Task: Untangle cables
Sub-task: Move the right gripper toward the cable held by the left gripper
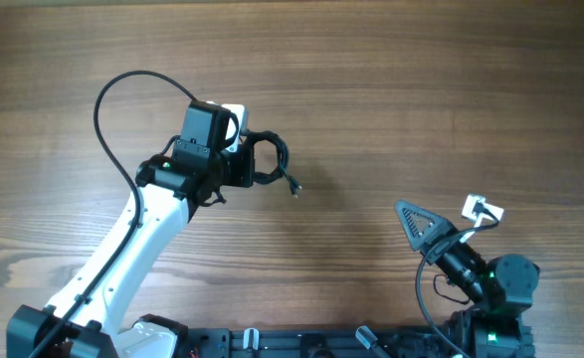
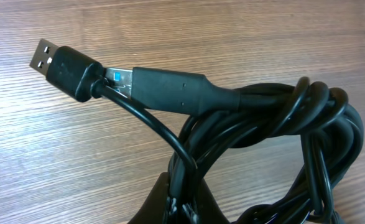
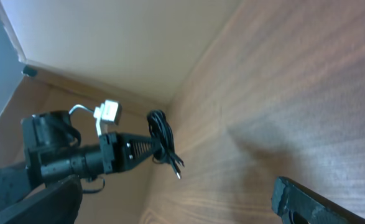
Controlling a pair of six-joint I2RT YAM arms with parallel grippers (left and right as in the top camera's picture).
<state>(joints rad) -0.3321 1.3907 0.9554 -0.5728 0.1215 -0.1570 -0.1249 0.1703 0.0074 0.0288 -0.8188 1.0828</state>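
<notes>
The cables (image 1: pixel 272 157) are a bundle of thin black cords looped together, held just above the wooden table (image 1: pixel 421 89). My left gripper (image 1: pixel 251 165) is shut on the bundle's near side. Two loose plug ends hang to the lower right. In the left wrist view the cables (image 2: pixel 275 124) coil at the right, and my left gripper (image 2: pixel 183 202) pinches several strands at the bottom edge. A USB plug (image 2: pixel 55 64) and a second plug with a blue insert (image 2: pixel 163 87) stick out to the left. My right gripper (image 1: pixel 418 227) stands open and empty at the lower right, far from the bundle.
The right wrist view shows the left arm (image 3: pixel 76 158) across the table with the cables (image 3: pixel 161 138) hanging from it, and a wall (image 3: pixel 120 37) behind. A white connector (image 1: pixel 482 210) sits on the right arm. The arm bases run along the table's near edge (image 1: pixel 301 343).
</notes>
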